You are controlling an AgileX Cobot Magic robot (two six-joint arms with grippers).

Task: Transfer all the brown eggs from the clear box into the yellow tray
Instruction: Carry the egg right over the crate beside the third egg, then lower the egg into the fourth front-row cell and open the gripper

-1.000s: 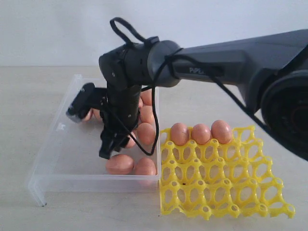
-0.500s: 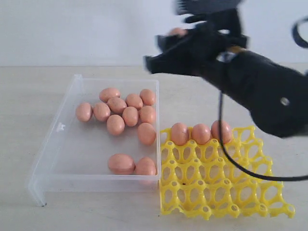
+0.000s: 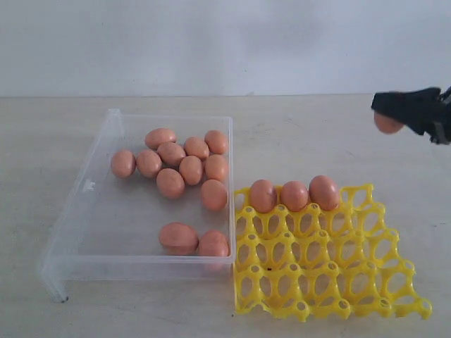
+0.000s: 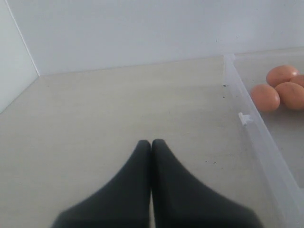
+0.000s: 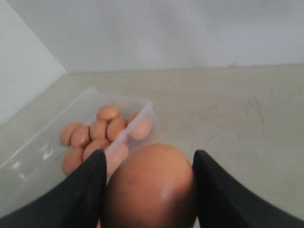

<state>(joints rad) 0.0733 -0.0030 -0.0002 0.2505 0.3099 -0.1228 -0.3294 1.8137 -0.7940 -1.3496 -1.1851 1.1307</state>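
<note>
Several brown eggs lie in the clear box on the left, most in a cluster at its back and two by the front wall. Three eggs fill cups in the back row of the yellow tray, which stands against the box's right side. At the right edge, above the table behind the tray, my right gripper is shut on one brown egg. In the right wrist view that egg fills the gap between the fingers. My left gripper is shut and empty over bare table beside the box wall.
The pale table runs back to a white wall. The tray's front three rows of cups hold nothing. The left arm does not show in the exterior view.
My right arm has lifted out of the clear box with an egg and swung up and far to the right, past the tray. The eggs left in the box have not moved.
</note>
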